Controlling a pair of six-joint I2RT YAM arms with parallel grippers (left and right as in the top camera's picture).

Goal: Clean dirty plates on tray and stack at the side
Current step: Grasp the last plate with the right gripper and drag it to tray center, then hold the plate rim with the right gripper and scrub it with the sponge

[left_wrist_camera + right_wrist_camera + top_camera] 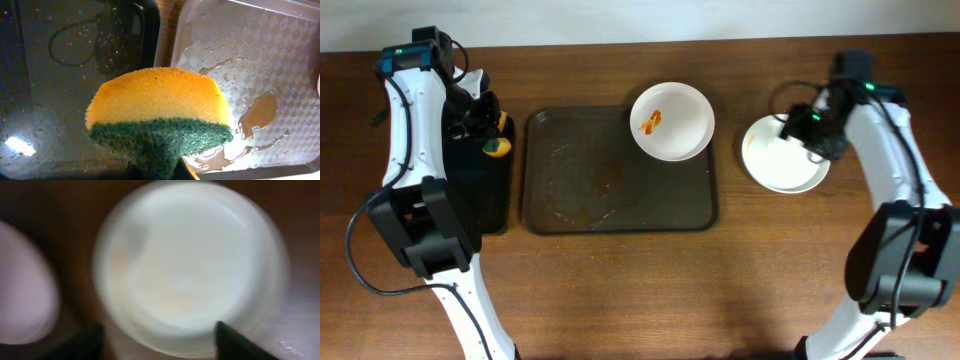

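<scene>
With our left gripper (488, 135) clamped on the sponge (160, 115) and our right gripper (157, 330) open and empty above the clean stack (782, 160), wiping could tip the smeared plate (672, 121) between them, which overhangs the rim of the tray (620, 205).

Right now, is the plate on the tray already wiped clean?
No, the plate at the far right corner of the tray carries an orange-red smear in the overhead view.

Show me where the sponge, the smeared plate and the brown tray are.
sponge (157, 97): left wrist view, on its yellow face.
smeared plate (682, 125): overhead view, white middle beside the smear.
brown tray (560, 140): overhead view, bare floor of its left part.
</scene>
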